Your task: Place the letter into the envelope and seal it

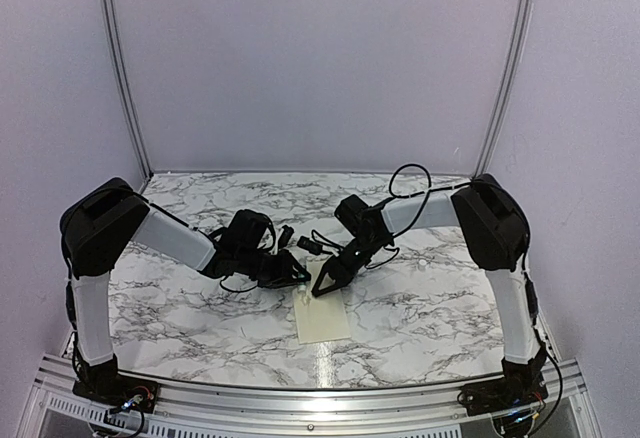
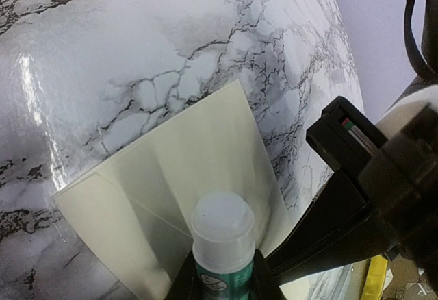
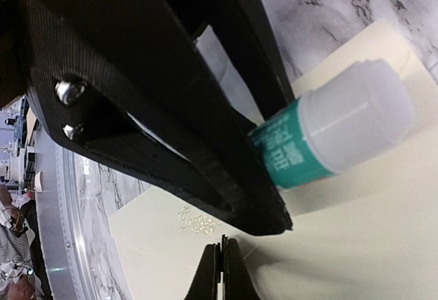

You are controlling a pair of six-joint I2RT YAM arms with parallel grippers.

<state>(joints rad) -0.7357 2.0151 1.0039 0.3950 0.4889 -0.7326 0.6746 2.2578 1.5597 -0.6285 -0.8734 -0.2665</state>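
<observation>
The cream envelope (image 1: 322, 318) lies flat on the marble table (image 1: 430, 308), near the front edge and between the two arms. It is the only container here, and no view shows inside it, so I cannot tell whether the letter is in it.

The left gripper (image 1: 292, 276) is clamped around a glue stick (image 1: 302, 287) and holds it just above the envelope's far end. The right gripper (image 1: 322, 286) has its two fingers closed tip to tip with nothing visible between them, and the tips are down over the envelope's face.

From above, the glue stick is only a pale speck. The left wrist view shows its frosted cap and green label (image 2: 222, 235), the diagonal fold lines across the envelope (image 2: 198, 156), and the right gripper (image 2: 308, 245) as a black wedge coming in from the right. The right wrist view alone shows a small gilt emblem (image 3: 198, 221) on the paper and the teal printing on the glue stick (image 3: 342, 129).

In that view the left gripper's black fingers (image 3: 157, 108) fill the upper half and hide much of the envelope (image 3: 356, 245). The right gripper (image 3: 222, 272) appears as a thin closed point at the bottom

A black cable (image 1: 405, 180) loops over the right arm, and an aluminium rail (image 1: 320, 398) runs along the near edge
</observation>
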